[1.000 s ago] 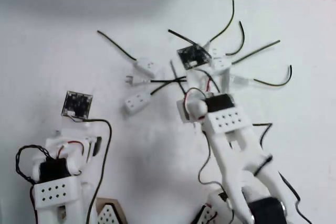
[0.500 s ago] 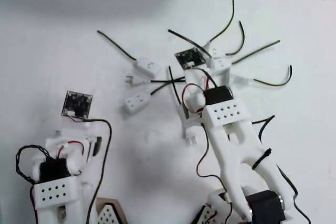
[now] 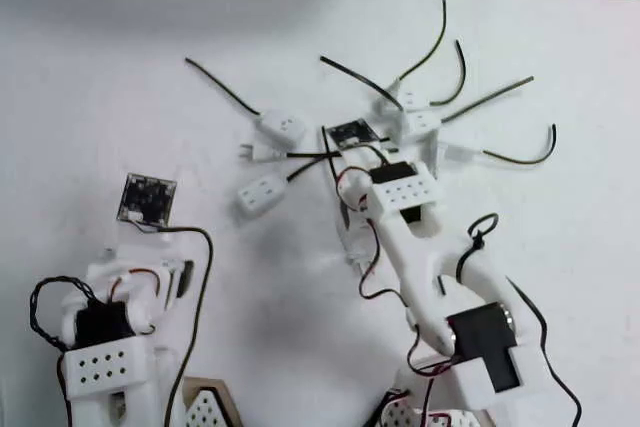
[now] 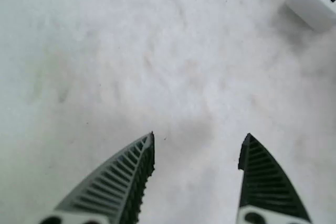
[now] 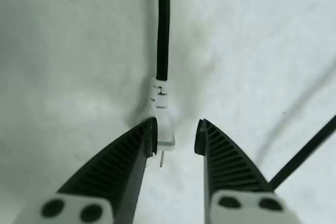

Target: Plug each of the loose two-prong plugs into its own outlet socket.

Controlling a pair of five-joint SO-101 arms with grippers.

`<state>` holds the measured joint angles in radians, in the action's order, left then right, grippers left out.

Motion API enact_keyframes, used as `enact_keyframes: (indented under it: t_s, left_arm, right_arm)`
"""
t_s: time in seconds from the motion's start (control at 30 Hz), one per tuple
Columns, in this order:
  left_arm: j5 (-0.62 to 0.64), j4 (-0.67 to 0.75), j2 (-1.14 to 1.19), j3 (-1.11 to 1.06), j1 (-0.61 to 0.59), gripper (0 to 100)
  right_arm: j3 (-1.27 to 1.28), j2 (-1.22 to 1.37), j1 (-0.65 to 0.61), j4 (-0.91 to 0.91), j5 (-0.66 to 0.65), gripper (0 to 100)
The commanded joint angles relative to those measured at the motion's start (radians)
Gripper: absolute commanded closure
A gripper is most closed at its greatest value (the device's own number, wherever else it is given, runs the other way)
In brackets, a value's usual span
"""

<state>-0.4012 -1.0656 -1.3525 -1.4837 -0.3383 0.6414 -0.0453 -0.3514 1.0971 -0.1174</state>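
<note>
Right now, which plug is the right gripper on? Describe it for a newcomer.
On the table, find the right gripper beside the tangle of cords. The white plug on a black cord lies at its open jaws, prongs towards it; the other plugs lie farther off.

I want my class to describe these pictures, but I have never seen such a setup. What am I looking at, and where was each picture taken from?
Two robot arms, left and right, sit at a white table. One picture looks down from above; the other two come from a camera on each arm's wrist, looking past its fingers. Corded plugs and white outlet sockets lie scattered mid-table. The left gripper is open over bare table, holding nothing. The right gripper is open, with a white plug on a black cord between its fingertips, not clamped.
</note>
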Motion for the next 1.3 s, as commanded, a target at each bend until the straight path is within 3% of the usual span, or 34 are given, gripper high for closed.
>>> enact_keyframes:
  t_s: [0.0, 0.33, 0.5, 0.6, 0.67, 0.8, 1.27]
  left_arm:
    - [-0.014, -0.003, -0.021, 0.005, -0.012, 74]
    - [-0.014, -0.003, -0.021, 0.005, -0.012, 74]
    - [-0.014, -0.003, -0.021, 0.005, -0.012, 74]
    - [-0.014, -0.003, -0.021, 0.005, -0.012, 74]
    - [-0.014, -0.003, -0.021, 0.005, -0.012, 74]
    - [-0.014, -0.003, -0.021, 0.005, -0.012, 74]
    - [-0.014, -0.003, -0.021, 0.005, -0.012, 74]
  right_arm:
    - [-0.009, 0.01, -0.012, 0.001, -0.002, 87.9]
    - [-0.057, 0.153, -0.139, 0.002, 0.098, 87.8]
    - [-0.094, 0.176, -0.13, 0.059, 0.098, 88.7]
    - [-0.115, 0.163, -0.107, 0.093, 0.091, 95.4]
    - [-0.12, 0.145, -0.091, 0.096, 0.087, 98.5]
    - [-0.123, 0.087, -0.085, 0.134, 0.011, 92.3]
    - [-0.028, -0.274, -0.091, 0.226, -0.011, 88.9]
